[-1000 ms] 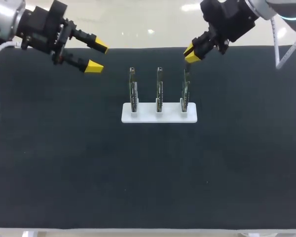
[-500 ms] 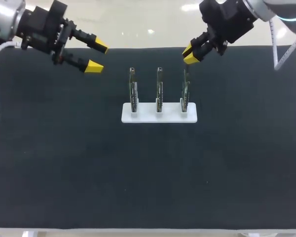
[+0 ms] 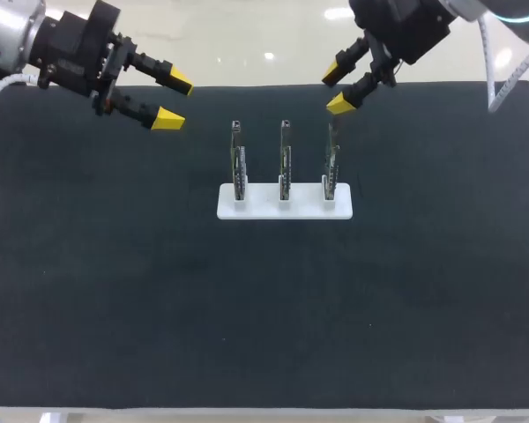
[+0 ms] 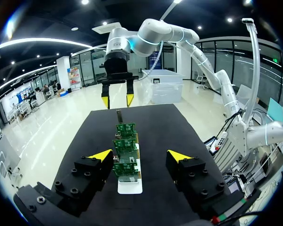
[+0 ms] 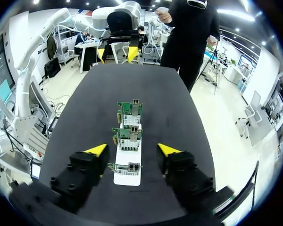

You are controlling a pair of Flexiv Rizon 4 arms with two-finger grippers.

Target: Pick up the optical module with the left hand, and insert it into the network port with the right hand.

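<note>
At the far left the left gripper (image 3: 174, 102) hangs over the table (image 3: 115, 291) with its fingers spread wide and nothing between them; it is well apart from the boards, so I judge that the pick-up is already over.

In the middle a white holder (image 3: 285, 210) lies flat on the table and keeps three boards upright in a row: the left board (image 3: 237, 167), the middle board (image 3: 285, 166) and the right board (image 3: 331, 167). Each stands on its lower edge in a slot, probably so that the metal port (image 3: 236, 126) on its top edge faces up and can be reached from above.

No loose optical module shows anywhere on the table. A slim dark piece (image 3: 332, 130) rises from the top of the right board. It may be the module already seated in that port, but I cannot tell for certain. If so, its long axis is upright, its free end pointing away from the table.

At the right the right gripper (image 3: 337, 87) is also wide open and empty; it hangs just above and behind the right board — close to that slim piece without touching it.
</note>
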